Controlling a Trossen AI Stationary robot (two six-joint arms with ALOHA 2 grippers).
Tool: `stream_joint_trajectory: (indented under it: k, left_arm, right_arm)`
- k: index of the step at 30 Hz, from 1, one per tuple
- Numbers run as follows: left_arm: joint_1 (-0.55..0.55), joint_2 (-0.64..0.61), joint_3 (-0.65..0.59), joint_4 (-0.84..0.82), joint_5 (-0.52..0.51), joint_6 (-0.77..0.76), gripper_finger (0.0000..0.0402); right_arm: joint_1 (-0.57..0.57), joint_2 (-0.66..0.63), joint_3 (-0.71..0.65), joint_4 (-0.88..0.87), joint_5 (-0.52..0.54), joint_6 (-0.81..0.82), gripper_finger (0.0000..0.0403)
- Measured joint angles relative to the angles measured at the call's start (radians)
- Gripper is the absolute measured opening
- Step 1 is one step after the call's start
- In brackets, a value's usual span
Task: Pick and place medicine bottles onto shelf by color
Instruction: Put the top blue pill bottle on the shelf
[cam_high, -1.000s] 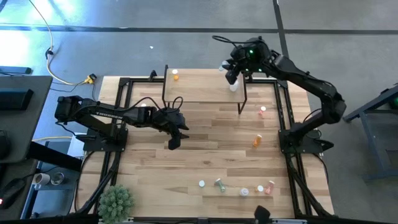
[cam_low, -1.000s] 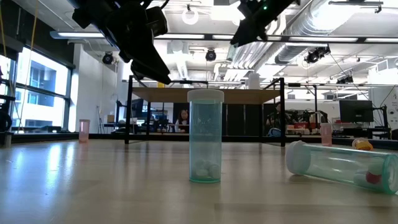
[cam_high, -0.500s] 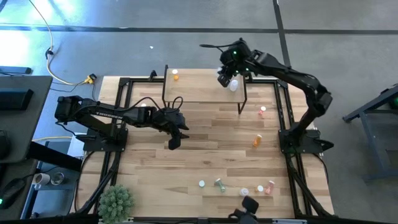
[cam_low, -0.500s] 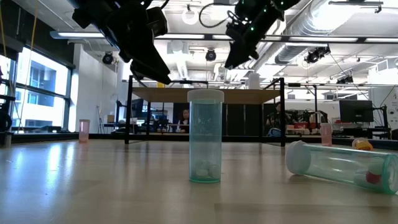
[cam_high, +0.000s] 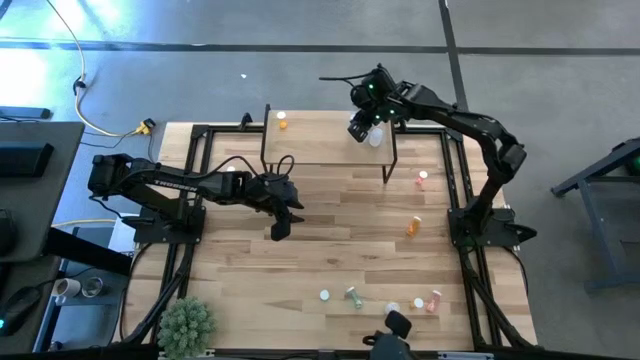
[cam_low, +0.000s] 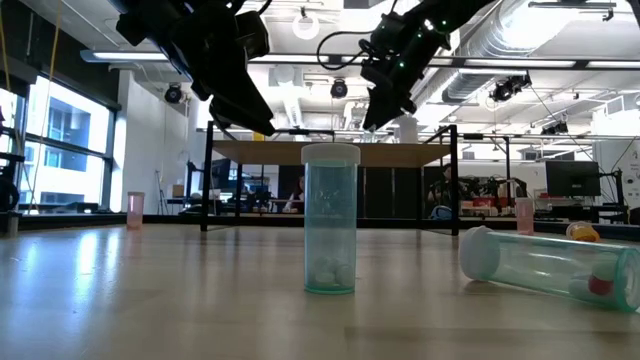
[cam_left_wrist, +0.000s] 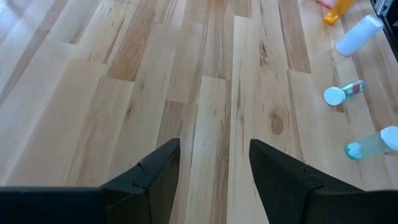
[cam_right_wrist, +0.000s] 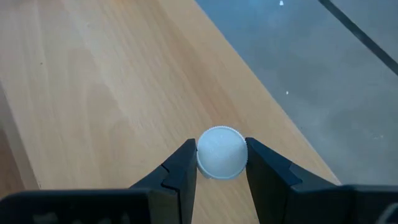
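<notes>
The table (cam_high: 330, 215) is bare across its centre; loose medicine bottles (cam_high: 378, 299) lie along its near edge and right side, several too small to tell colour. The shelf (cam_high: 325, 140) stands at the far edge, its legs partly hidden by the right arm. An orange bottle (cam_high: 283, 122) stands at its left end. The right gripper (cam_right_wrist: 221, 163) is above the shelf's right end, close to its outer edge, clamped on a white-capped bottle (cam_right_wrist: 221, 152) whose body is hidden. The left gripper (cam_left_wrist: 214, 168) hovers mid-table, fingers parted, holding nothing.
</notes>
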Motion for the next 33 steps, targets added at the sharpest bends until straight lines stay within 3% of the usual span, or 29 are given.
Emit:
stream_joint_trajectory:
  k: [19, 33]
  left_arm:
    - [0.0, 0.0, 0.0, 0.0, 0.0, 0.0, 0.0184]
    - [0.0, 0.0, 0.0, 0.0, 0.0, 0.0, 0.0184]
  right_arm:
    - [0.007, 0.008, 0.001, 0.002, 0.006, -0.028, 0.0107]
    - [0.007, 0.011, 0.0, 0.016, 0.016, -0.05, 0.0156]
